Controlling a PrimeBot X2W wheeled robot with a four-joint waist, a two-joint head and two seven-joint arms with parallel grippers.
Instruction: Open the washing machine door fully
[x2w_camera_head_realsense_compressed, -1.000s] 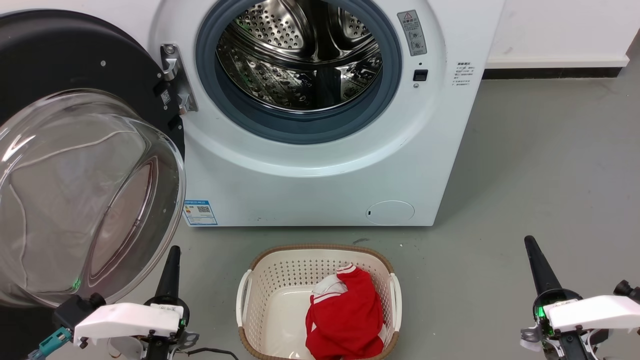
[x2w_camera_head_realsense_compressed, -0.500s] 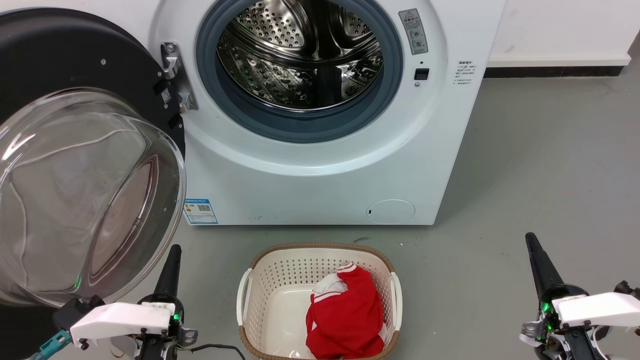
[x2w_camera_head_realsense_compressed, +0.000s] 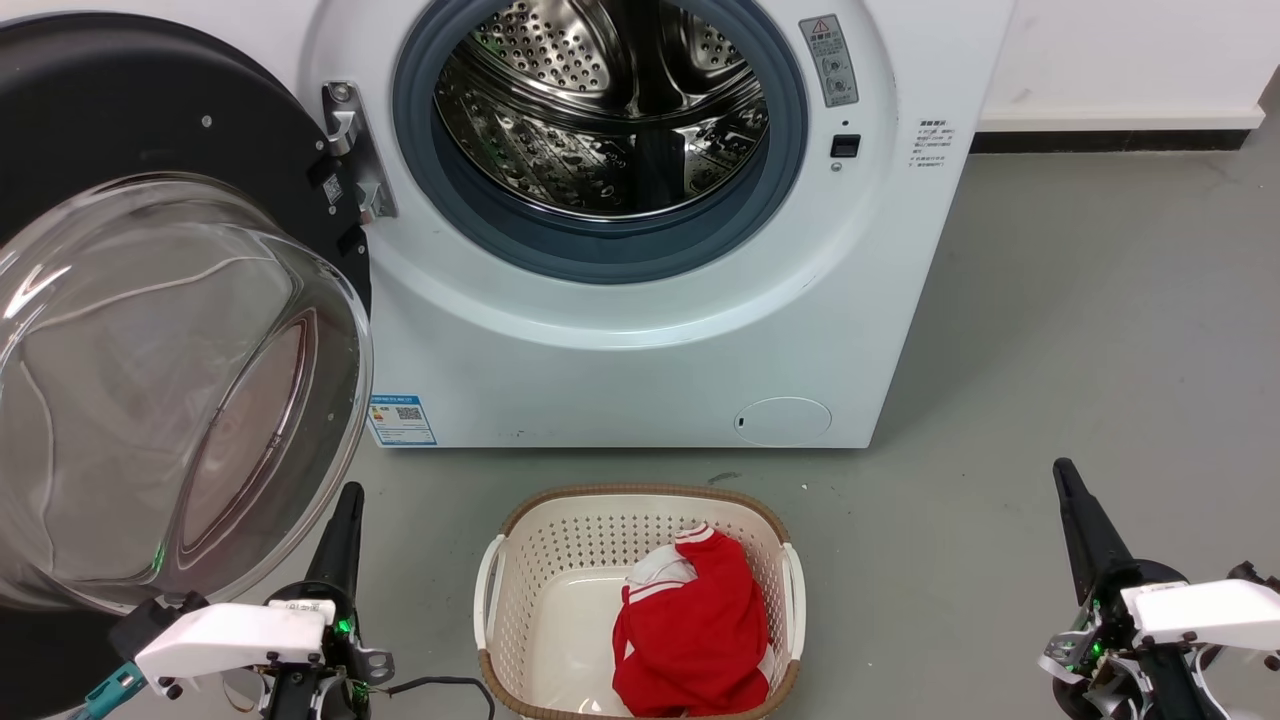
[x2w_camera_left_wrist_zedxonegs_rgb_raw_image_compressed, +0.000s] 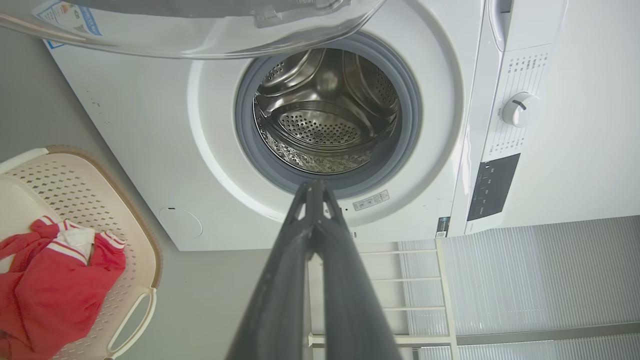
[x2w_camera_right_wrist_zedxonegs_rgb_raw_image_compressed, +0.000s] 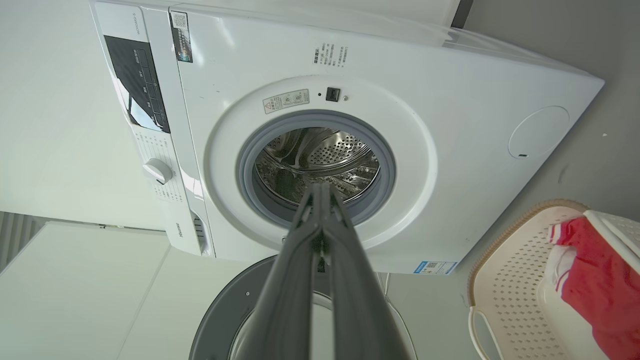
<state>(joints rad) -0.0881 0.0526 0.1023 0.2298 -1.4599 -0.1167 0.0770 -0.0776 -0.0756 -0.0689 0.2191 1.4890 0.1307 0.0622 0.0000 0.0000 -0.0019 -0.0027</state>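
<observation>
One large white box comes first: the washing machine (x2w_camera_head_realsense_compressed: 640, 340) stands with its steel drum (x2w_camera_head_realsense_compressed: 600, 110) exposed and nothing across the opening. Next in size, the washing machine door (x2w_camera_head_realsense_compressed: 120, 110) hangs from its hinge (x2w_camera_head_realsense_compressed: 350, 150) at the left edge of that opening. It is swung well out to the robot's left, with its glass bowl (x2w_camera_head_realsense_compressed: 170, 390) bulging toward the foreground.

I judge the opening step to be at or near its end. If the hinge has travel left, the next move calls for a light push on the door's free rim, further left and away from the drum.

A laundry basket (x2w_camera_head_realsense_compressed: 640, 497) sits on the floor (x2w_camera_head_realsense_compressed: 1050, 330) before the machine, apart from it, holding a red garment (x2w_camera_head_realsense_compressed: 690, 630). Bare floor lies open to the right.

Smallest are the pincers. The left pincer (x2w_camera_head_realsense_compressed: 348, 500), fingers pressed together and empty, points up just beside the bowl's lower rim; I cannot tell whether they touch, and room there is tight. The right pincer (x2w_camera_head_realsense_compressed: 1065, 478), likewise pressed together and empty, stands well apart at the right.
</observation>
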